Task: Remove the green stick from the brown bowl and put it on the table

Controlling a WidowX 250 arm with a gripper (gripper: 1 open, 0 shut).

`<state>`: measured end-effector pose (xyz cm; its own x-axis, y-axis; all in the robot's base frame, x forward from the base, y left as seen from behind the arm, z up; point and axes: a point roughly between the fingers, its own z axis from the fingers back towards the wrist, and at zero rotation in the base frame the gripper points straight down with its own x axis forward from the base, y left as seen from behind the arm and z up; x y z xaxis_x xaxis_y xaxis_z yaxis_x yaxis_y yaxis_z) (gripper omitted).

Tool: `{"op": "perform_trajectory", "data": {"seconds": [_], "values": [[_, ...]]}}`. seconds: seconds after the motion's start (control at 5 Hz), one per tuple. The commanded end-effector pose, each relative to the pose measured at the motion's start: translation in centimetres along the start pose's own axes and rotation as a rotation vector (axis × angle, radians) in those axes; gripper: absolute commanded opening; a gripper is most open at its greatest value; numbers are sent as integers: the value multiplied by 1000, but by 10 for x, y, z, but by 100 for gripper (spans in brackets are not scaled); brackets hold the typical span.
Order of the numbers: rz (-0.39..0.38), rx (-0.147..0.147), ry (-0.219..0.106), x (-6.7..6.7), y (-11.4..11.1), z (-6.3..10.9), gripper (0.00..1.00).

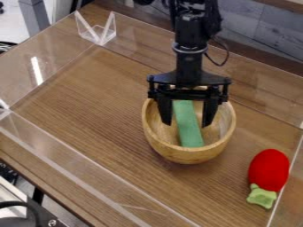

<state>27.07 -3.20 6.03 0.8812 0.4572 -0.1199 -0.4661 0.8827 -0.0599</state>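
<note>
The brown bowl [160, 140] stands right of the table's [83, 102] middle. Inside it the green stick [190, 129] lies slanted, its far end propped against the back wall and its near end low in the bowl. My gripper [189, 113] points straight down over the bowl's far half, open wide. Its two black fingers [165, 110] reach down inside the rim, one on each side of the stick's upper end. I cannot tell whether they touch it.
A red strawberry-like toy [268, 170] with a green leafy end lies right of the bowl, close to the front right corner. Low clear acrylic walls [53, 151] ring the tabletop. A clear folded piece [97, 29] stands at the back left.
</note>
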Motion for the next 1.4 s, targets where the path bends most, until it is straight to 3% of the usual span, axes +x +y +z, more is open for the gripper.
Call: {"op": "perform_trajectory", "data": {"seconds": [0.0, 0.4, 0.6, 0.8, 1.2], "values": [[65, -35, -65, 3, 3, 13, 100], [-21, -29, -83, 2, 7, -5, 100], [-66, -28, -87, 12, 6, 1, 0], [-116, -30, -89, 19, 5, 8, 100], [-210, -27, -85, 17, -13, 14, 100]]}}
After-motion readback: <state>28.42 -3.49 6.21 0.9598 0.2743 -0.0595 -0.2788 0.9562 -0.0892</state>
